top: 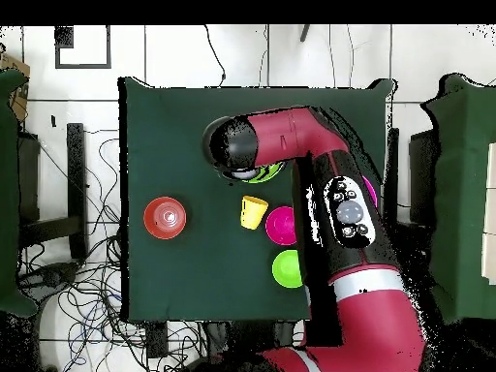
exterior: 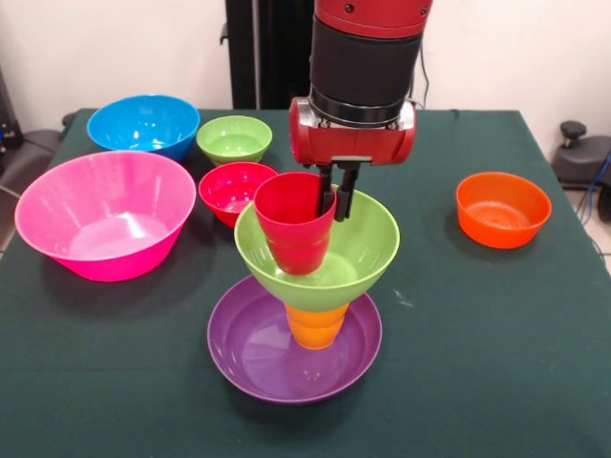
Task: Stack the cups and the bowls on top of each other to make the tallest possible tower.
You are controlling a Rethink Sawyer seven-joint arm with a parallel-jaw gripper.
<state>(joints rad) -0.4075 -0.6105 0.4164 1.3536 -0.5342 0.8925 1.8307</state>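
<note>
The hand (exterior: 336, 196) pinches the red cup's (exterior: 294, 221) rim, holding it tilted inside the lime bowl (exterior: 368, 250), which perches on an orange cup (exterior: 316, 324) in the purple bowl (exterior: 250, 351). Off-centre release could tip the tower. Red bowl (exterior: 229, 188) sits just behind; the pink bowl (exterior: 105, 215) and orange bowl (exterior: 503, 208) stand apart on the surface (exterior: 496, 363).
</note>
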